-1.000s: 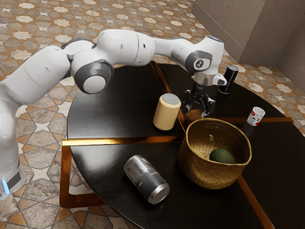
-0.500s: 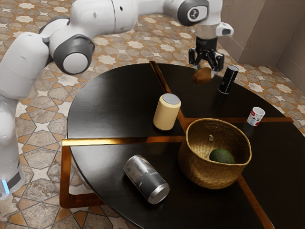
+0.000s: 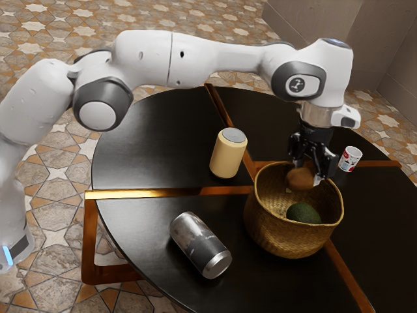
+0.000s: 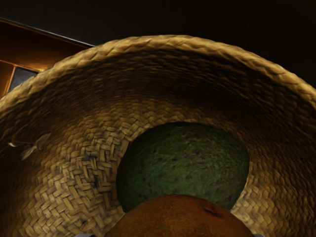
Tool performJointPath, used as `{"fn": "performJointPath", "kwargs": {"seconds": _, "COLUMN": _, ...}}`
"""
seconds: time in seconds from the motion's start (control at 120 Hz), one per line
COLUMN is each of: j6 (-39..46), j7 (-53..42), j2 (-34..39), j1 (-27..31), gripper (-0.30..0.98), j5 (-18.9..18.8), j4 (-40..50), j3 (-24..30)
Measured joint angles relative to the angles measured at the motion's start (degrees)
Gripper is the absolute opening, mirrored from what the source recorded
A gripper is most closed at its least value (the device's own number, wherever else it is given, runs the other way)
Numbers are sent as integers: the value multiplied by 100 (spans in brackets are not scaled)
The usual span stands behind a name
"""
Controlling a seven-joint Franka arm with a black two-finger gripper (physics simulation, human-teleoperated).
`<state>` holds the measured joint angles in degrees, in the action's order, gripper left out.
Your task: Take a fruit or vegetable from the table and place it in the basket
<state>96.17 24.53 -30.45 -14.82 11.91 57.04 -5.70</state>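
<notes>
- The tool (image 3: 306, 176) is closed around the brown fruit or vegetable (image 3: 301, 178), which is gripped between its two fingers.
- The gripped piece is held at the mouth of the basket (image 3: 262, 225), on the side toward the bench's far edge; whether the basket's wall is touched by it cannot be told.
- Inside the basket, a dark green avocado (image 3: 303, 213) is seen, partly covered in the wrist view by the gripped piece.
- The basket is set on the bench (image 3: 143, 147), between its middle and the edge at the exterior view's lower right.
- An upright cream can (image 3: 228, 155) with a grey top is placed near the bench's middle, apart from the basket.
- A silver and dark grey can (image 3: 200, 244) is laid on its side near the bench's edge at the exterior view's lower left.
- A white cup with red markings (image 3: 350, 159) is placed toward the edge at the exterior view's right, beyond the basket.
</notes>
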Motion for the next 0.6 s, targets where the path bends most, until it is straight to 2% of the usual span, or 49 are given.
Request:
{"fn": "performJointPath", "kwargs": {"seconds": 0.283, "j6": 53, "j7": -16, "j2": -149, "j1": -43, "gripper": 29, "j5": -4, "j4": 0, "j3": -4}}
{"fn": "performJointPath", "kwargs": {"seconds": 0.333, "j6": 92, "j7": -18, "j2": -177, "j1": -65, "gripper": 41, "j5": 15, "j4": 3, "j3": 62}}
{"fn": "performJointPath", "kwargs": {"seconds": 0.408, "j6": 149, "j7": -24, "j2": -211, "j1": -60, "gripper": 52, "j5": 49, "j4": 9, "j3": 172}}
{"fn": "performJointPath", "kwargs": {"seconds": 0.517, "j6": 190, "j7": -23, "j2": -196, "j1": -58, "gripper": 61, "j5": 75, "j4": 11, "j3": 188}}
{"fn": "performJointPath", "kwargs": {"seconds": 0.6, "j6": 142, "j7": 10, "j2": 74, "j1": -87, "gripper": 64, "j5": 113, "j4": 54, "j3": 164}}
